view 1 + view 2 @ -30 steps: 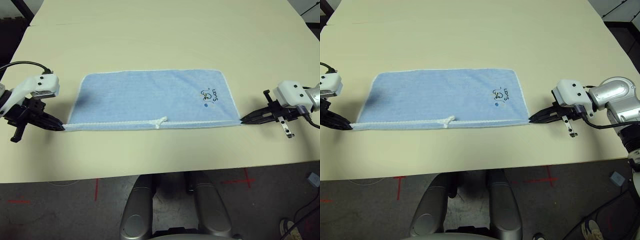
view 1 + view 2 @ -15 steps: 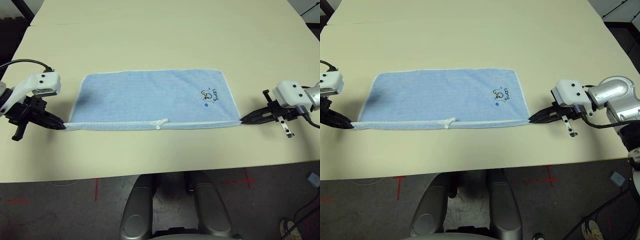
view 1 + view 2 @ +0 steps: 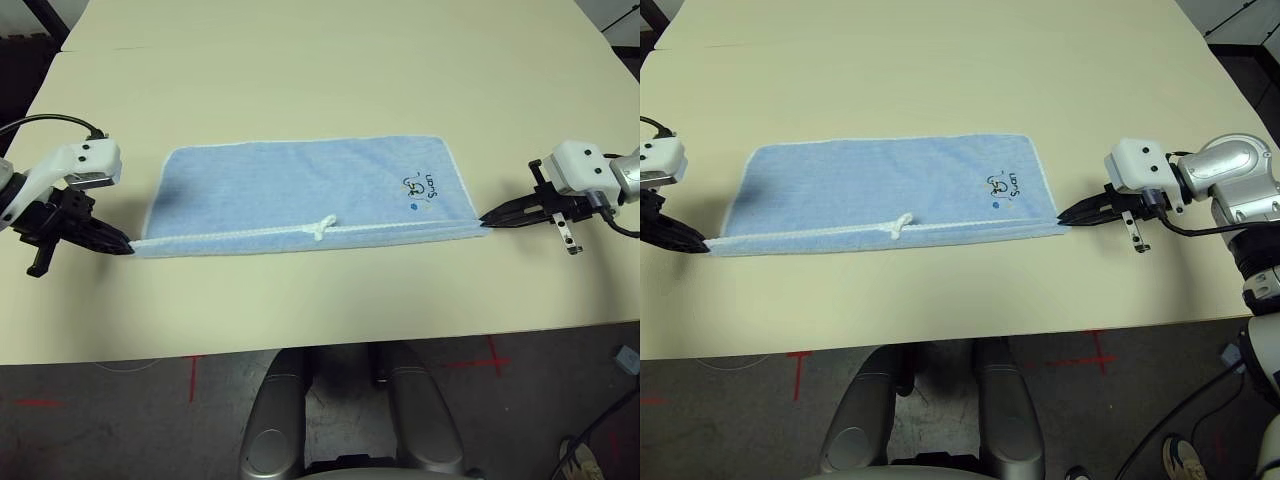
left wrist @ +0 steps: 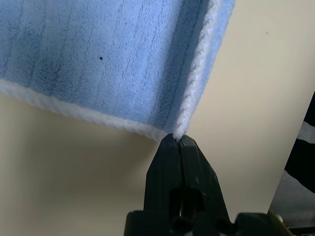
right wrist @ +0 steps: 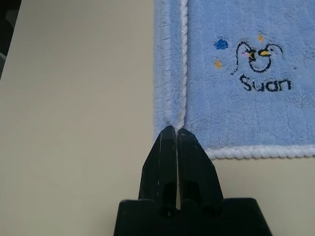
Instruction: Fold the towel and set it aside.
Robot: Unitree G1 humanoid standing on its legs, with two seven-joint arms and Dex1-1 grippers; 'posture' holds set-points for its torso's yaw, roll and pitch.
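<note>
1. Towel (image 3: 305, 193) lies stretched lengthwise on the cream worktop (image 3: 330, 70), spanning the gap between the two claws, its near long hem doubled up into a narrow strip that rests on the cloth just beyond it.
2. Judged from this, the first fold is in hand: the near edge is lifted and starting over, while the far edge lies flat, well beyond both claws, so most of the fold is not yet made.
3. Left claw (image 4: 177, 140) is clamped tight on the towel's near left corner, the white edging pinched right at its tips.
4. Right claw (image 5: 175, 132) is likewise closed on the near right corner, with the embroidered motif (image 5: 258, 64) just beyond its tips.
5. Next, the move likely calls for both claws to carry their corners away from the robot together, level and at equal pace, keeping the cloth taut so the held hem meets the far edge squarely.
6. Compared with a second ago, the held hem with its white tag (image 3: 322, 227) sits farther up the towel, and the right corner has travelled a little more than the left, leaving the hem slightly slanted.
</note>
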